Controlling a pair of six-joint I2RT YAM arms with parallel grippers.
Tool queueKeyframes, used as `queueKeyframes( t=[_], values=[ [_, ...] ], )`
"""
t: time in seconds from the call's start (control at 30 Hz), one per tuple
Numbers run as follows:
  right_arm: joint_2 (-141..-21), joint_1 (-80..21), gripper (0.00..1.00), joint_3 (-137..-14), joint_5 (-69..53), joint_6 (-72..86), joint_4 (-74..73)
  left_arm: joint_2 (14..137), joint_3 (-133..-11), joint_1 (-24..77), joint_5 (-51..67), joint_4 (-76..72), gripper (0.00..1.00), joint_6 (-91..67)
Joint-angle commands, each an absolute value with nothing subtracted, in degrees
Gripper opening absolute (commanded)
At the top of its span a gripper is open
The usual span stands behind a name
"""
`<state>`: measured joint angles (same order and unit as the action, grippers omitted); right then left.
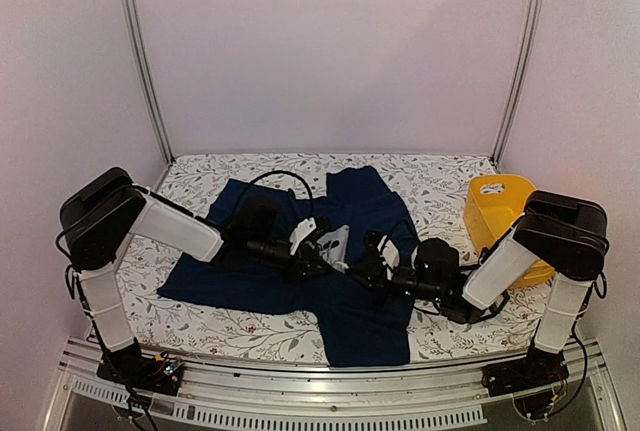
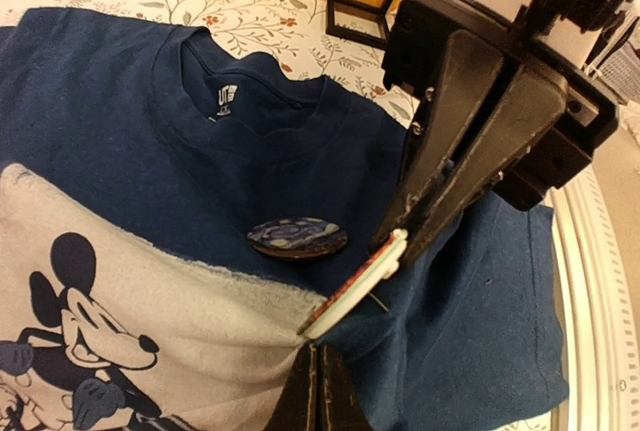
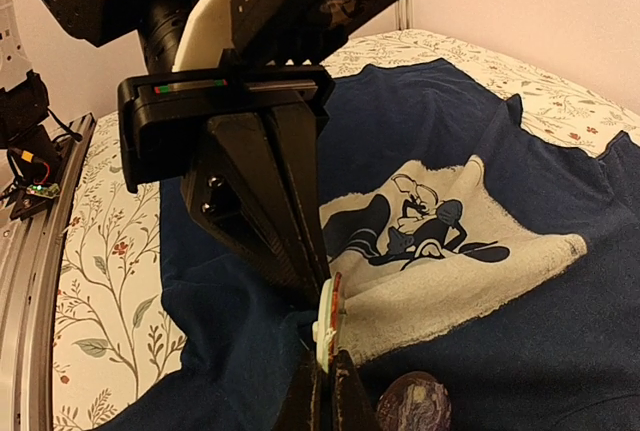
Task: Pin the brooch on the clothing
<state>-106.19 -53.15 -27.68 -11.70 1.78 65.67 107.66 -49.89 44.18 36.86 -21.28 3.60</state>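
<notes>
the navy t-shirt [image 1: 250,281] lies flat in the middle of the desk [image 1: 250,331], with the yellow bin [image 1: 500,213] off at its 3 o'clock. both arms meet over the chest, at the edge of the pale mouse print [image 2: 120,291].

the brooch [image 2: 355,296] is up on edge just above the cloth, its white rim showing. your right fingers [image 2: 440,131] are clenched on its upper rim, coming in from 1 o'clock in the left wrist view. your left fingers [image 2: 298,396] are clenched too, tips right against the brooch's 6 o'clock edge. you cannot tell from here whether they pinch the brooch itself, its pin, or a fold of fabric beneath it. a second brooch [image 2: 297,238] with a swirled blue face lies flat on the shirt at 10 o'clock from the held one, below the collar.

you look to be in the pinning step: the brooch is brought to the fabric but not yet shown to be fastened. next, you likely need one side to hold the cloth steady while the other drives the pin through and closes the clasp. keep the motion small, since the loose knit may bunch or slide.
</notes>
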Motion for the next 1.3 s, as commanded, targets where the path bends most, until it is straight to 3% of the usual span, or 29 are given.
queueKeyframes(
  t=[0.0, 0.2, 0.37, 0.6, 0.73, 0.97, 1.17, 1.27],
  values=[
    [-104.49, -52.59, 0.00, -27.77, -14.21, 4.41, 69.89, 106.87, -49.09, 44.02, 36.33, -21.36, 0.00, 3.57],
    [-105.19, -52.03, 0.00, -28.26, -15.02, 4.92, 69.84, 107.82, -49.72, 45.28, 35.09, -20.40, 0.06, 4.57],
    [-105.76, -51.92, 0.00, -28.02, -15.41, 4.09, 69.31, 105.17, -48.88, 45.27, 35.36, -21.10, 0.31, 4.58],
    [-105.81, -49.72, 0.00, -27.94, -21.12, 2.80, 69.04, 97.91, -49.52, 45.13, 32.33, -14.25, 0.46, 9.49],
    [-105.75, -49.50, 0.00, -28.20, -21.54, 0.68, 68.20, 97.10, -50.75, 45.17, 33.78, -11.01, 0.44, 11.93],
    [-105.10, -49.39, 0.00, -29.16, -22.91, -1.87, 66.47, 99.98, -53.50, 45.30, 35.93, -9.02, 0.26, 17.70],
    [-105.13, -49.41, 0.00, -29.35, -24.00, -3.51, 66.11, 102.49, -54.67, 45.40, 41.36, -10.53, 0.32, 21.11],
    [-105.08, -49.40, 0.00, -29.68, -24.49, -4.78, 65.67, 104.45, -55.17, 45.36, 40.64, -12.42, 0.30, 20.46]
  ],
)
